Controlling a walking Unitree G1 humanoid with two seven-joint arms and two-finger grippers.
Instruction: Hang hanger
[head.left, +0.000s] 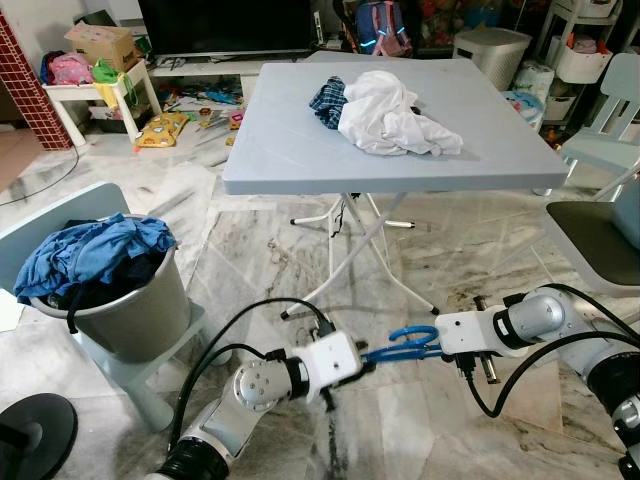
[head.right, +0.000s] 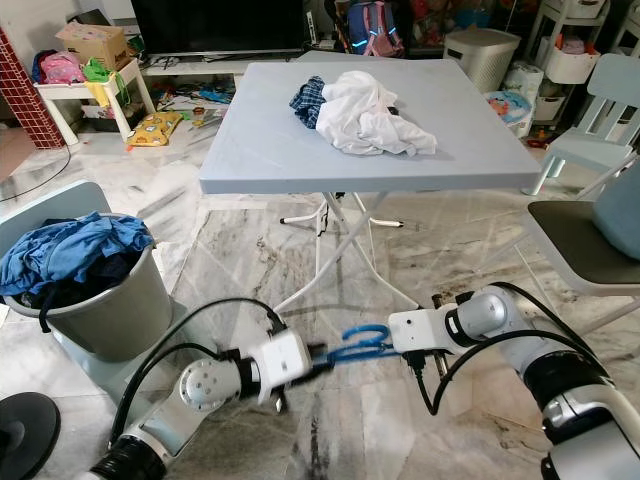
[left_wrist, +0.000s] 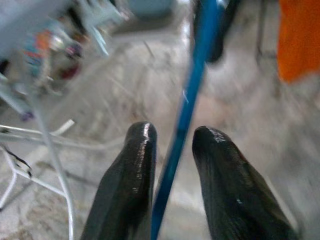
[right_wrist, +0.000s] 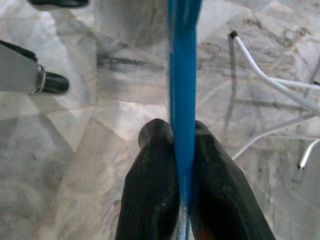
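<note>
Hanger (head.left: 405, 339), blue and single, is hanging low over the marble floor (head.left: 420, 270) between the two arms, its long axis running roughly from one pincer to the other. The right pincer (right_wrist: 183, 150) is pinching it: both black fingers are pressing flat against the blue bar. The left pincer (left_wrist: 172, 142) is sitting astride the same bar with its fingers slightly spread, a gap showing on each side, so it is bracketing rather than clamping, as far as the blurred wrist view lets me judge. Both arms are about equally near; the right one is carrying the load.

No rail or rod for hanging is showing, so the next move probably calls for turning toward one while the right pincer is holding on.

One grey tabletop (head.left: 300, 150) is standing ahead with a white garment (head.left: 390, 115) and a checked one (head.left: 327, 101) heaped on it. One grey basket (head.left: 130, 310) of blue clothes (head.left: 95, 250) is waiting to the left. A chair (head.left: 600, 225) is standing at the right.
</note>
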